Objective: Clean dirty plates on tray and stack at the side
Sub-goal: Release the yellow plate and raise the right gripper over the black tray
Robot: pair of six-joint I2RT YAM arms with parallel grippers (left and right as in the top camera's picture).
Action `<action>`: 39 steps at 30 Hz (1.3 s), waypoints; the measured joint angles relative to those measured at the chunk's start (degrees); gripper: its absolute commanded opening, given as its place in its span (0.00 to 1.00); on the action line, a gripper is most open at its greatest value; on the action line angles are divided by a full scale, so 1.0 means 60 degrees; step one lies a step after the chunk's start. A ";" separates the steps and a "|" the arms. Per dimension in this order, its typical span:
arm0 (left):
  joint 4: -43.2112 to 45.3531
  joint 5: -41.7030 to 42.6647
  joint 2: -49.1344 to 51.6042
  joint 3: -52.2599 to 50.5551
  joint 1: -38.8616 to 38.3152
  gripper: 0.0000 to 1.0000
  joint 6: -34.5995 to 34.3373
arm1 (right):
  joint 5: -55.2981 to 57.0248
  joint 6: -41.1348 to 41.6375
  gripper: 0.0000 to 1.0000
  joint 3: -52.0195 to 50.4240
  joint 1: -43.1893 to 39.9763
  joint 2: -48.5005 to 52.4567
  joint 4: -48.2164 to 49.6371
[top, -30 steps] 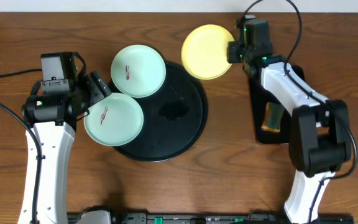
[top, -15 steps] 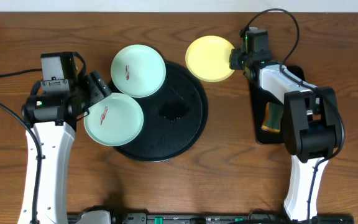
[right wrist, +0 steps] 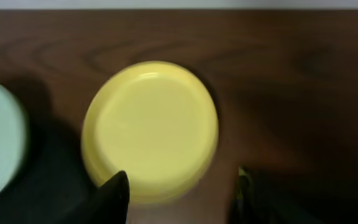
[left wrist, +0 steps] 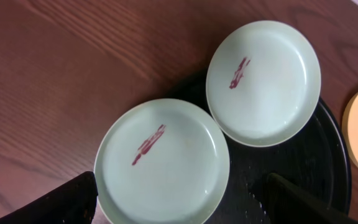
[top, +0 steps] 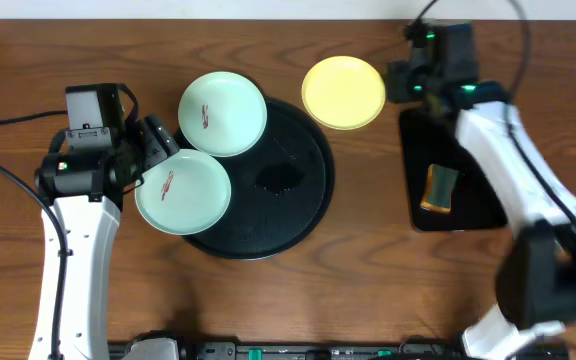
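The yellow plate (top: pixel 343 92) lies flat on the wooden table, just off the upper right rim of the round black tray (top: pixel 293 225). My right gripper (top: pixel 396 80) is open at the plate's right edge, and in the right wrist view the yellow plate (right wrist: pixel 151 127) lies ahead of the parted gripper (right wrist: pixel 182 183). Two mint plates with reddish smears overlap the tray's left rim: one at the upper left (top: pixel 222 113) and one lower down (top: pixel 183 190). My left gripper (top: pixel 163 148) is open, and in its wrist view it (left wrist: pixel 180 186) spans the nearer mint plate (left wrist: pixel 161 163).
A black rectangular tray (top: pixel 468 205) with a small brown and green object (top: pixel 440 188) sits at the right, under my right arm. A dark patch (top: pixel 280 178) marks the round tray's middle. Cables run along the left and the far right of the table.
My right gripper has opened and let go of the yellow plate, then drawn back to the right. The plate now rests on the table. The left arm has not moved.
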 measured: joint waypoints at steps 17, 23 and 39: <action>-0.0004 -0.0004 0.0000 0.0000 0.0000 0.86 0.0000 | 0.0095 -0.0087 0.68 -0.1264 -0.1140 -0.0962 -0.5009; -0.0004 -0.0004 0.0000 -0.0004 0.0000 0.86 0.0000 | -0.0080 -0.0244 0.91 -0.1348 -0.1147 -0.0925 -0.4430; 0.0390 0.0076 0.0000 0.0000 0.0000 0.58 -0.0036 | -0.1945 0.0408 0.99 -0.1348 -0.1308 -0.0925 -0.2816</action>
